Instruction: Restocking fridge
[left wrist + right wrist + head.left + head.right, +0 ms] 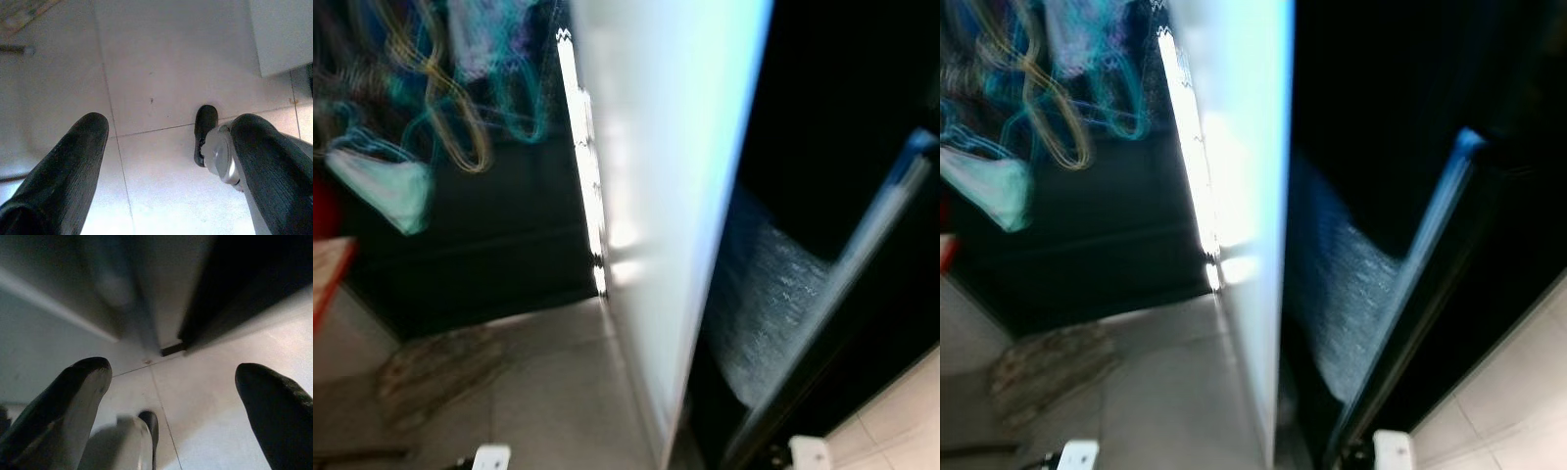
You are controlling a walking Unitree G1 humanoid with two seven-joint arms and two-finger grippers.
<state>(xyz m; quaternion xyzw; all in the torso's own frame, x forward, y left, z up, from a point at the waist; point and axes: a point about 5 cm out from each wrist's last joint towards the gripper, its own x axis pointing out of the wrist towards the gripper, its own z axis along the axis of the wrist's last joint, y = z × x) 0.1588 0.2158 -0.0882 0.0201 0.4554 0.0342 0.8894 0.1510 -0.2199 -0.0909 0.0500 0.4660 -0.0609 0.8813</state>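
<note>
The head views are blurred by motion. A tall white fridge door stands edge-on in front of me, with a dark opening to its right. My left gripper hangs open over the pale tiled floor, with nothing between its black fingers. My right gripper also hangs open above the floor near the fridge's base, holding nothing.
A dark cabinet front with smeared coloured shapes lies to the left of the door. A worn mat lies on the tiled floor at lower left. My own foot shows below the left gripper. A red-edged object sits at far left.
</note>
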